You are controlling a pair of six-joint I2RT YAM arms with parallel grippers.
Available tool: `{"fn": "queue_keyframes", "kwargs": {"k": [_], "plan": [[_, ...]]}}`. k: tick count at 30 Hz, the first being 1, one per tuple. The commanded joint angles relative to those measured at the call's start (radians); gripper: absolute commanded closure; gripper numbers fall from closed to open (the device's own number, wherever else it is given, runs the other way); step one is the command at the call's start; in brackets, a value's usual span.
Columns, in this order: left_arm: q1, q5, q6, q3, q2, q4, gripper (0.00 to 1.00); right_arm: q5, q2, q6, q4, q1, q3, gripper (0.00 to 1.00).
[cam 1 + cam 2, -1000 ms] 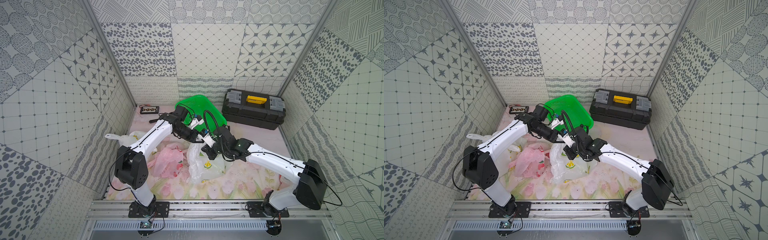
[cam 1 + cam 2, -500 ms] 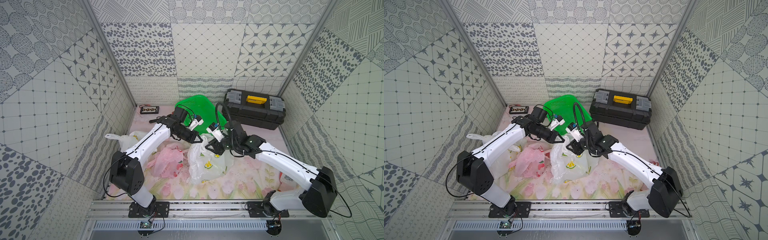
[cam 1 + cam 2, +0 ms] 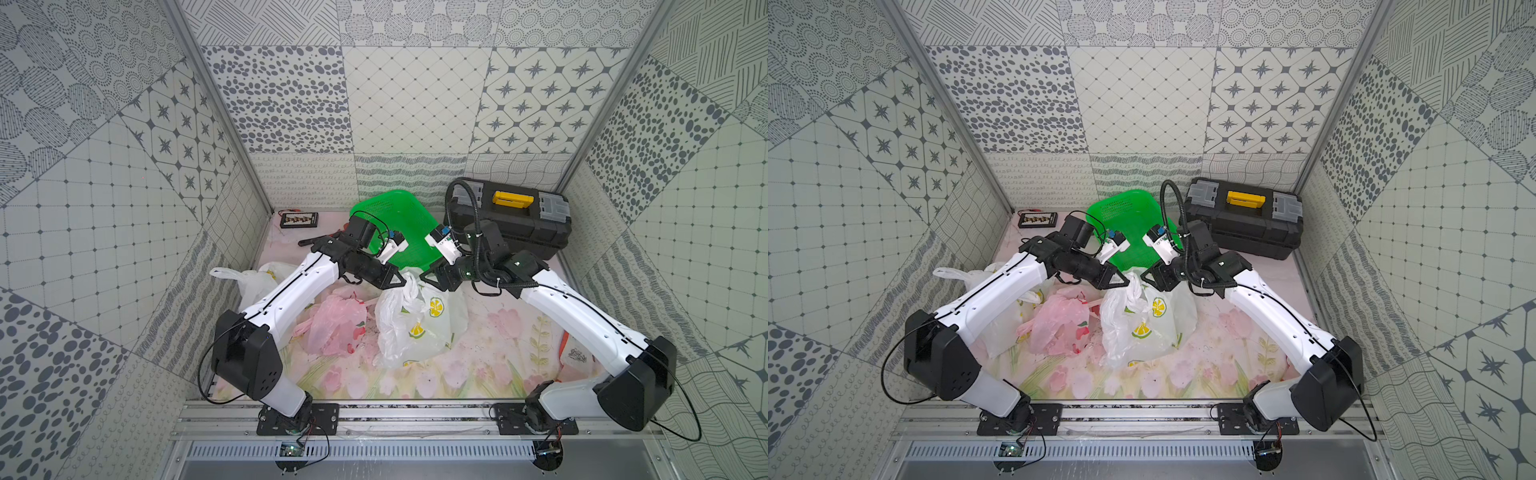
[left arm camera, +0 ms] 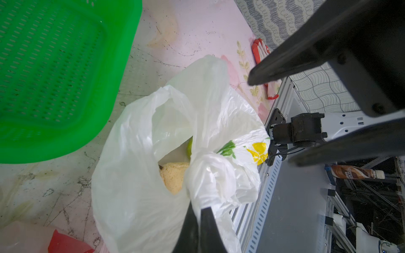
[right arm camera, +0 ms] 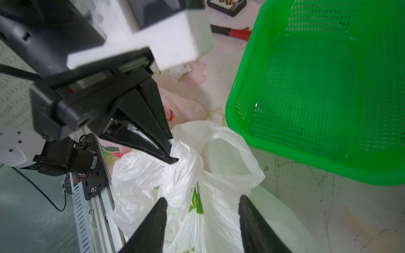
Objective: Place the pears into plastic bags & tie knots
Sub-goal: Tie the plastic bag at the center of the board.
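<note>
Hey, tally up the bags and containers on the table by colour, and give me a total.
White plastic bags: 2, one in the middle, one by the side wall
Pink plastic bag: 1
Green mesh basket: 1
Black toolbox: 1
Total: 5

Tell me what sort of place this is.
Probably a robot test cell in a lab, not a home: a left arm and right arm bolted to a metal rail, patterned panels boxing them in, and a floral mat as work surface.
</note>
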Motion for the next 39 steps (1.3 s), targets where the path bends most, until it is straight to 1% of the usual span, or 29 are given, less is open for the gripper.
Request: {"fn": "queue_keyframes", "kwargs": {"k": [1,11,18,20,22,24,26,28,30,32,34,37,39], "plan": [[-0.007,-0.011,0.019,0.009,-0.012,0.031,1.0,0.012,0.039,-0.072,-0.044,0.032,0.043,0.44],[-0.017,0.0,0.03,0.019,-0.026,0.019,1.0,0.068,0.137,-0.131,-0.052,0.067,0.076,0.44],[-0.021,0.009,0.033,0.021,-0.026,0.021,1.0,0.112,0.166,-0.157,-0.005,0.091,0.06,0.46],[-0.023,0.013,0.032,0.02,-0.026,0.027,1.0,0.121,0.169,-0.156,0.019,0.098,0.049,0.51],[-0.025,0.014,0.029,0.02,-0.024,0.031,1.0,0.129,0.171,-0.143,0.052,0.102,0.038,0.62],[-0.025,0.02,0.021,0.02,-0.024,0.035,1.0,0.143,0.165,-0.12,0.101,0.104,0.013,0.76],[-0.025,0.031,0.014,0.018,-0.03,0.036,1.0,0.171,0.158,-0.101,0.145,0.105,-0.014,0.85],[-0.024,0.036,0.012,0.012,-0.045,0.033,1.0,0.197,0.142,-0.088,0.185,0.105,-0.045,0.92],[-0.012,0.052,0.006,-0.001,-0.067,0.03,0.95,0.227,0.118,-0.073,0.239,0.107,-0.082,1.0],[0.01,0.08,-0.001,-0.018,-0.09,0.03,0.9,0.258,0.094,-0.064,0.285,0.11,-0.115,1.0],[0.034,0.092,-0.006,-0.042,-0.119,0.033,0.83,0.29,0.065,-0.062,0.335,0.119,-0.148,1.0],[0.083,0.095,-0.019,-0.091,-0.156,0.05,0.68,0.332,0.016,-0.044,0.427,0.129,-0.202,1.0],[0.106,0.116,-0.033,-0.127,-0.175,0.075,0.58,0.352,-0.009,-0.023,0.482,0.132,-0.232,1.0]]}}
